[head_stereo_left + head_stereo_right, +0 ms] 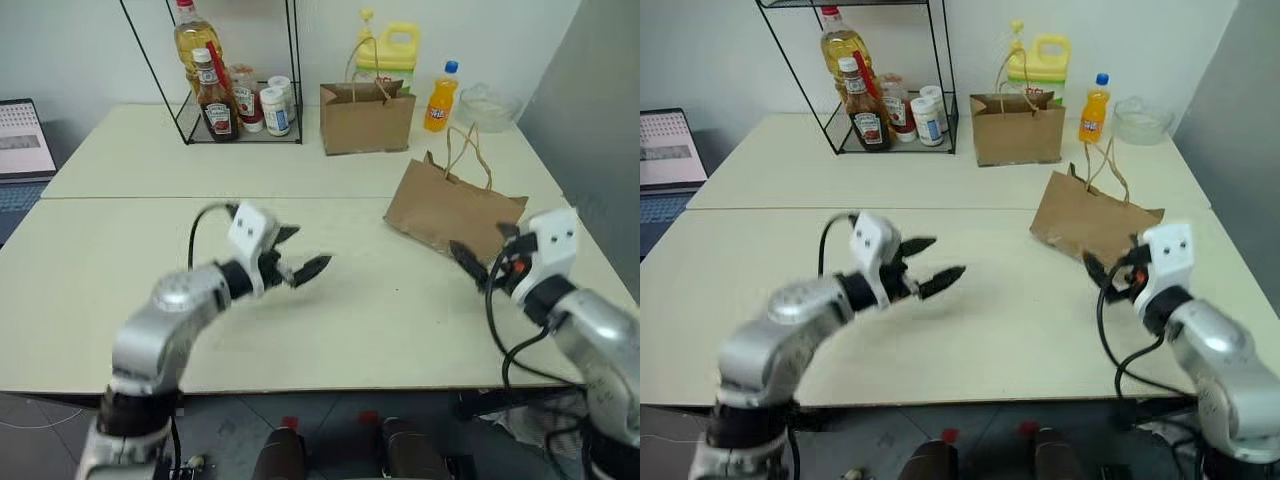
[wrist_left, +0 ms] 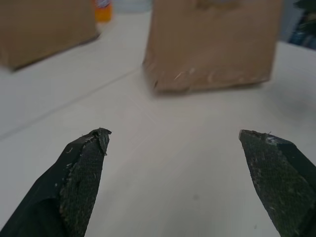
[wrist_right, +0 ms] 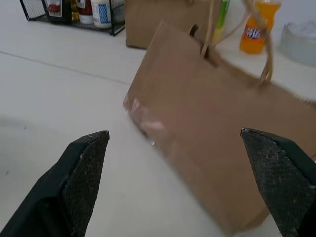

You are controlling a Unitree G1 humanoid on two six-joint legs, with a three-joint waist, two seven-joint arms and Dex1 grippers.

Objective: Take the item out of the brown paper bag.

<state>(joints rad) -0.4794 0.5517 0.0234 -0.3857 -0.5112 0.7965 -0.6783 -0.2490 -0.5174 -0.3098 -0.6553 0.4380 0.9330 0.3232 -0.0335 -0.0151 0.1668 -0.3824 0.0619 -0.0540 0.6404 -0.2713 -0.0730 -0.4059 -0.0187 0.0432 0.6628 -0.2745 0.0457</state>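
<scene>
The creased brown paper bag (image 1: 450,210) leans on the table at the right, its twine handles standing up. The item is hidden; nothing of it shows at the bag. My left gripper (image 1: 305,252) hovers open over the middle of the table, pointing toward the bag, well short of it. My right gripper (image 1: 485,250) is open just in front of the bag's near corner, with nothing between its fingers. The left wrist view has the bag (image 2: 212,44) ahead of the spread fingertips (image 2: 91,148). In the right wrist view the bag (image 3: 212,113) is close, between the open fingers.
A neater brown bag (image 1: 366,118) stands at the back, with a yellow jug (image 1: 388,50) behind it and an orange soda bottle (image 1: 440,97) to its right. A wire rack (image 1: 240,135) holds a ketchup bottle (image 1: 215,105) and jars. A laptop (image 1: 22,140) sits far left.
</scene>
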